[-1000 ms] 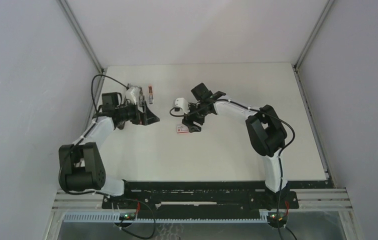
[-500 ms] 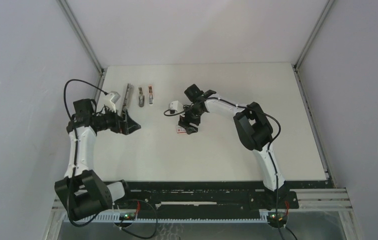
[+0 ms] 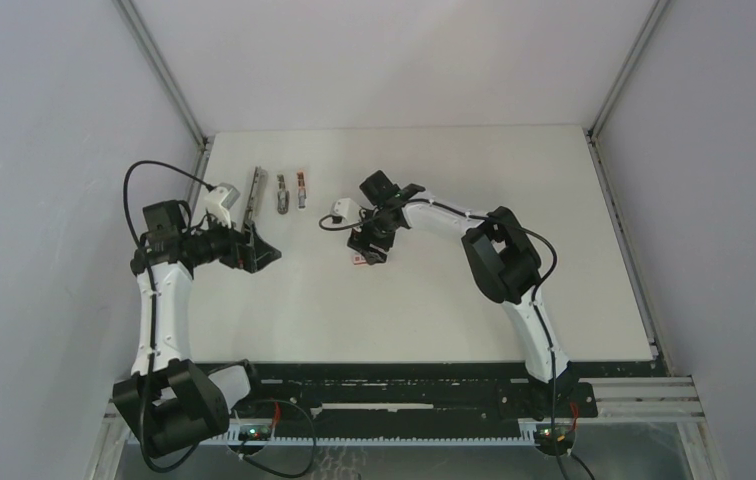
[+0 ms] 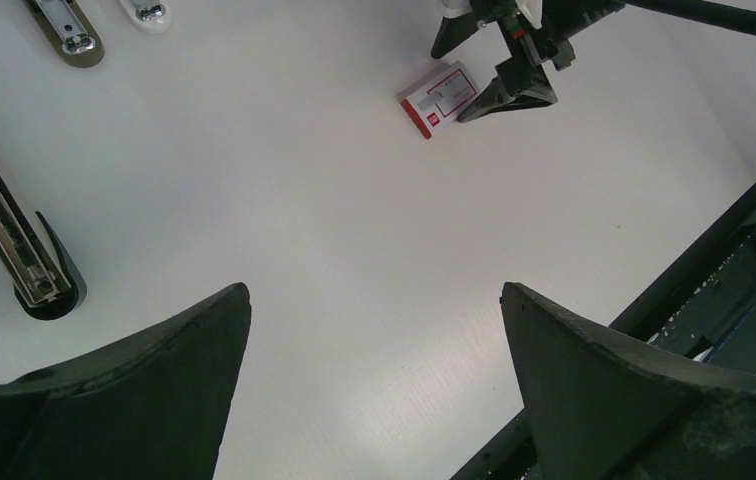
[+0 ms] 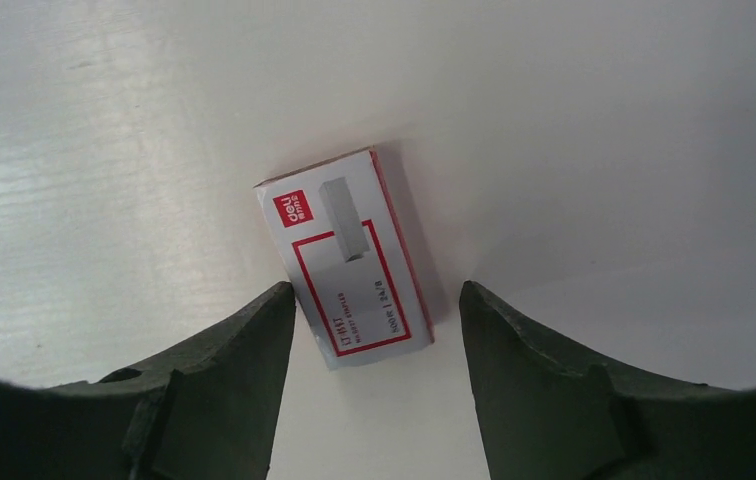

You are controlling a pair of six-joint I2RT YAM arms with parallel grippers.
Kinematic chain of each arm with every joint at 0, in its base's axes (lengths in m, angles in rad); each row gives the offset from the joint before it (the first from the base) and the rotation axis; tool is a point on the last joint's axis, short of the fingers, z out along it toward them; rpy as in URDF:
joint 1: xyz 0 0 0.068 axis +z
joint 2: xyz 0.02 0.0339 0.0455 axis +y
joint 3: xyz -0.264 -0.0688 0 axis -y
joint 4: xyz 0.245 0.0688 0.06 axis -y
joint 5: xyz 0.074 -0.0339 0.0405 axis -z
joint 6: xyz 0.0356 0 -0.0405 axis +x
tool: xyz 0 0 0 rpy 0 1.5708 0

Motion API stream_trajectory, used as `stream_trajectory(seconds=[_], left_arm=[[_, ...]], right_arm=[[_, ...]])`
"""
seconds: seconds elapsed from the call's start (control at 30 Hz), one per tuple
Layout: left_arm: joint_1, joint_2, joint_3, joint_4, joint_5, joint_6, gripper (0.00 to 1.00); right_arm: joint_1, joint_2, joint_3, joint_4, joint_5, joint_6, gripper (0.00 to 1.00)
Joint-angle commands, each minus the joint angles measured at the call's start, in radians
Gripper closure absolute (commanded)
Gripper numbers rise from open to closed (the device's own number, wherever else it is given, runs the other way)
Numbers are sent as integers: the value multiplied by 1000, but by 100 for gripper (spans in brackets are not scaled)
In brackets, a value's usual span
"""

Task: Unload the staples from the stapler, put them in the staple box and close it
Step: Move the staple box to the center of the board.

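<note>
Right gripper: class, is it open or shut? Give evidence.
Open: the right gripper has its fingers wide apart, the red-and-white box lying between them.

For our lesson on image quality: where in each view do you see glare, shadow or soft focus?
Right wrist view: a bright sheen washes the table at upper left; the red-and-white box throws a soft shadow to its right. Left wrist view: the near fingers are dark and soft-edged, the stapler crisper. Top view: even, flat light.
</note>
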Motion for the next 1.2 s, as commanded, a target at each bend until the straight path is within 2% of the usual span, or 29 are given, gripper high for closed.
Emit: stream_trajectory(seconds=[0.0, 0.13, 0.4, 0.57, 0.8, 1.17], left_arm=[[6, -10, -22, 18, 14, 21, 0], [6, -13, -26, 26, 16, 16, 0], [6, 2, -26, 31, 13, 12, 0], [5, 0, -32, 40, 9, 6, 0], [5, 5, -34, 46, 3, 1, 0], [4, 15, -38, 56, -6, -8, 0]], right_arm=[[7, -3, -39, 95, 97, 109, 39], [8, -20, -83, 134, 142, 167, 50], [5, -53, -120, 163, 143, 207, 51], [-14, -88, -142, 189, 262, 326, 51], [-73, -95, -164, 217, 340, 443, 53], [-294, -118, -202, 251, 388, 568, 55]])
